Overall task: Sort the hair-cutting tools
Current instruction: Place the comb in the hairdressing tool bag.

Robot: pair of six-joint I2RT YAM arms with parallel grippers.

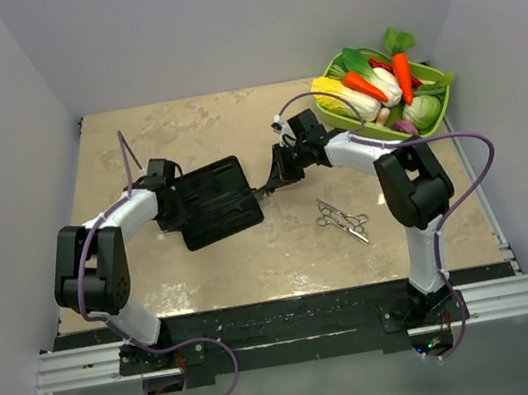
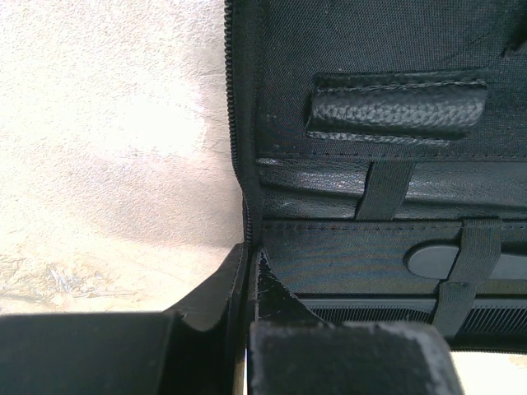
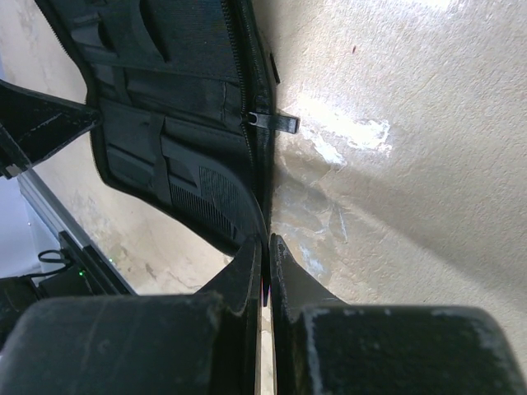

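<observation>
A mottled beige table [image 1: 182, 130] sits between plain grey walls [image 1: 244, 18]. An open folding case [image 1: 214, 203] of black fabric, zip-edged, lies on it. The left gripper [image 2: 249, 259] is clamped on the case's left rim and the right gripper [image 3: 266, 247] on a black comb partly inside the case. Silver ring-handled scissors [image 1: 341, 220] lie on the table right of the case. What seems a fine-toothed black comb [image 2: 370, 313] sits strapped inside.

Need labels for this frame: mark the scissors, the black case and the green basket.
scissors [image 1: 342, 220], top view, middle of the silver pair, where the blades cross.
black case [image 1: 216, 203], top view, middle of its flat panel.
green basket [image 1: 441, 105], top view, bare right rim.
</observation>
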